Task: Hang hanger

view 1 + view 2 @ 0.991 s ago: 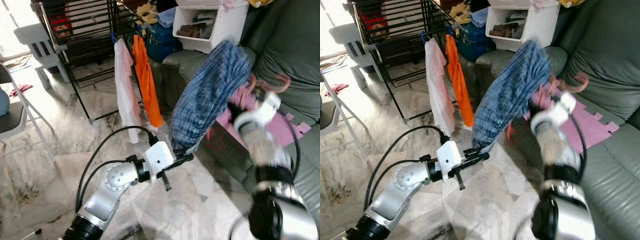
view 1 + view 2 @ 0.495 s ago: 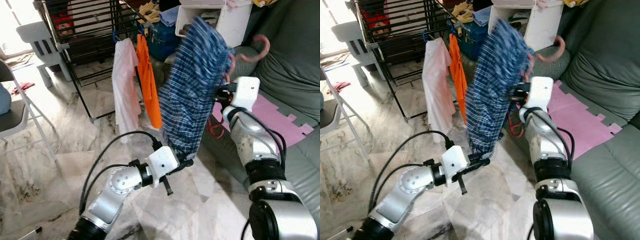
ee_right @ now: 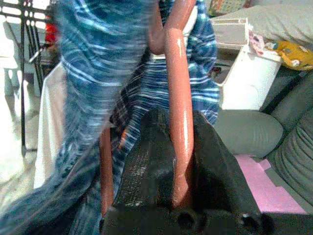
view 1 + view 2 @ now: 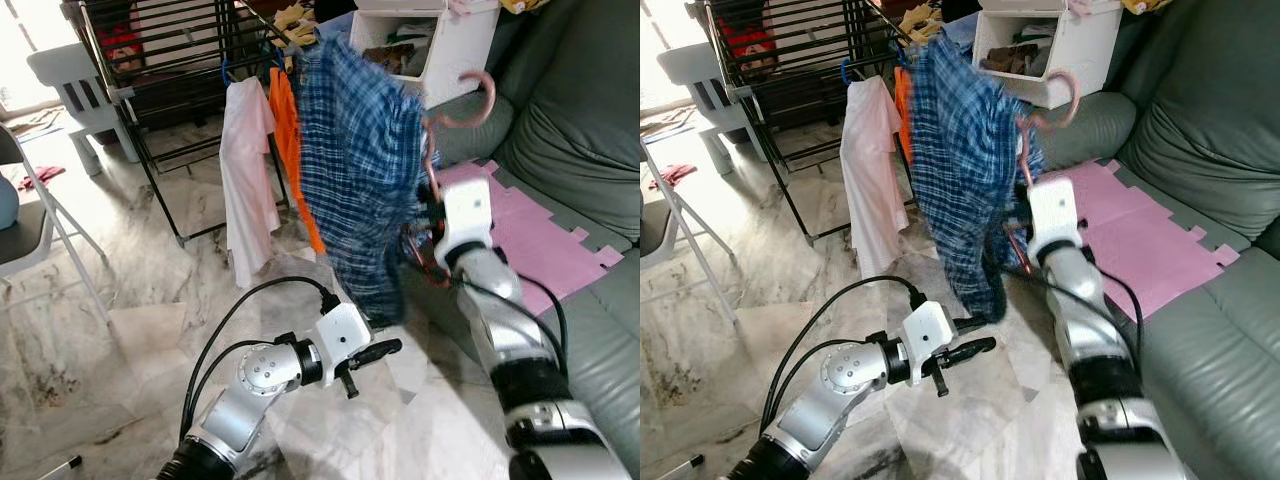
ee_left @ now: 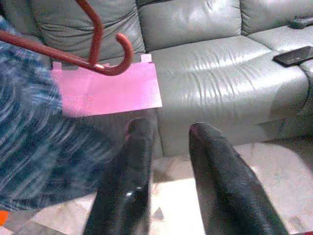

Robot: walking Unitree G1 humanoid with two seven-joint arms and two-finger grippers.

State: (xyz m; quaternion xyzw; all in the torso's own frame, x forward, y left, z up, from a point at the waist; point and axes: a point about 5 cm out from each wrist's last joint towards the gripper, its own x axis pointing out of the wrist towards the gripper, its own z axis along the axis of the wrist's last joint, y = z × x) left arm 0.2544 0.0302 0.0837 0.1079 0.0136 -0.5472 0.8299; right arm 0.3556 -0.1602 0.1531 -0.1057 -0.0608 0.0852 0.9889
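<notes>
Marble floor, grey sofa, right gripper jaws clamping hanger, left gripper jaws apart, empty.

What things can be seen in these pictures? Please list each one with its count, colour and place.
hanger: one, reddish, held up in front of the sofa, hook on top
shirt: one, blue checked, draped on the hanger
drying rack: one, black, far left
hung clothes: two, white and orange, on the rack
sofa: one, grey-green, right
mat: one, pink, on the sofa seat
bin: one, white, behind the shirt
right gripper: shut on the hanger
left gripper: open, low, below the shirt
</notes>
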